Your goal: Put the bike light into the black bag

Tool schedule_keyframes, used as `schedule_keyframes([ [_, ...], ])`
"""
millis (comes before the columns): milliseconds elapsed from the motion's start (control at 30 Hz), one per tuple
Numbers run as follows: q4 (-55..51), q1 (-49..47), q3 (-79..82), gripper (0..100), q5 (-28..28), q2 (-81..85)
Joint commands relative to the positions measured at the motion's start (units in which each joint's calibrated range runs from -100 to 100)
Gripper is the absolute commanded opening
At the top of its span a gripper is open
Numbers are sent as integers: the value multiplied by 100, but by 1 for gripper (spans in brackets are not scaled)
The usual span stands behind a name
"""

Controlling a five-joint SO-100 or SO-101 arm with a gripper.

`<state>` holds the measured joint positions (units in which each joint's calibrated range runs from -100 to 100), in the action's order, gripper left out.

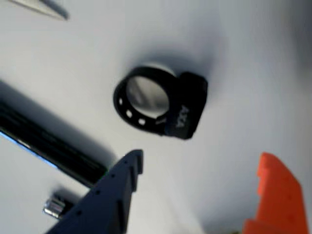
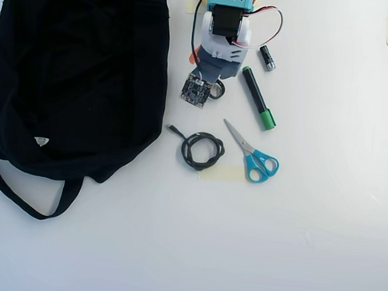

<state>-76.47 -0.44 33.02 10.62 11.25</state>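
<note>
The bike light (image 1: 187, 105) is a small black lump with a looped strap ring, lying on the white table in the middle of the wrist view. My gripper (image 1: 200, 158) is open, with its dark finger (image 1: 122, 180) and orange finger (image 1: 278, 195) just short of the light and not touching it. In the overhead view only the light's ring (image 2: 218, 89) peeks out beside my gripper (image 2: 208, 83), which hangs over it. The large black bag (image 2: 79, 71) with its strap (image 2: 17, 196) and white tag lies to the left.
A green-capped black marker (image 2: 257, 98) and a small black-and-silver cylinder (image 2: 267, 58) lie right of the gripper. Blue-handled scissors (image 2: 253, 154) and a coiled black cable (image 2: 202, 150) lie below it. The marker (image 1: 48, 141) and the cylinder (image 1: 56, 207) also show in the wrist view.
</note>
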Motion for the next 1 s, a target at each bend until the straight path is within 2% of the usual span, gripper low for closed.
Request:
schedule_keyframes([
  [0, 162, 52, -139, 31, 18, 4],
  [967, 791, 96, -58, 31, 23, -627],
])
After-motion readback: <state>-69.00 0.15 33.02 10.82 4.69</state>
